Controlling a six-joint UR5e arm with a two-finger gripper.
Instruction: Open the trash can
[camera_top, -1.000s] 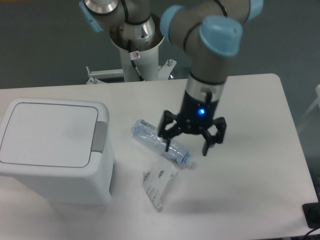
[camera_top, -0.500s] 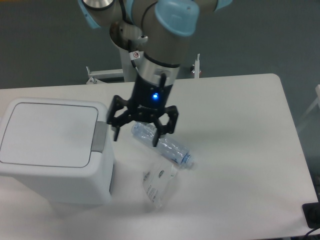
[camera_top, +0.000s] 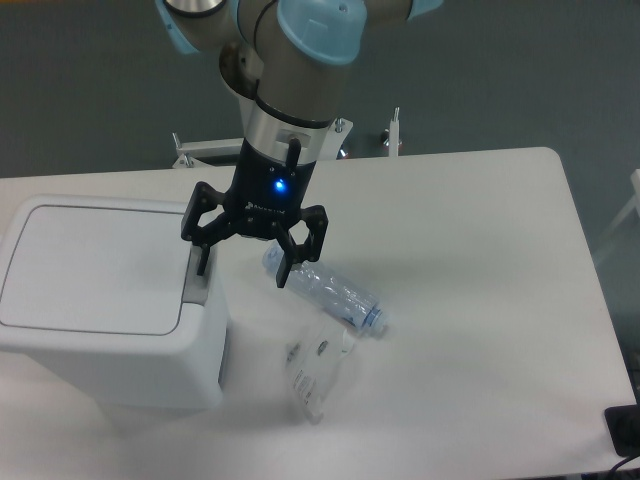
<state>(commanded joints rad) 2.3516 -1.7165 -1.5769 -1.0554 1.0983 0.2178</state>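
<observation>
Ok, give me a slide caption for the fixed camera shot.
Open gripper poised at the grey push tab of the closed trash can.

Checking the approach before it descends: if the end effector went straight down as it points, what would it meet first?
Probably the grey push tab of the trash can, under one finger; depth is uncertain.

We count one white trash can (camera_top: 100, 300), one clear plastic bottle (camera_top: 335, 293) lying on its side, one clear plastic bag (camera_top: 315, 365) with a printed label, one white table (camera_top: 480, 300), and one robot arm carrying one gripper (camera_top: 243, 270).
</observation>
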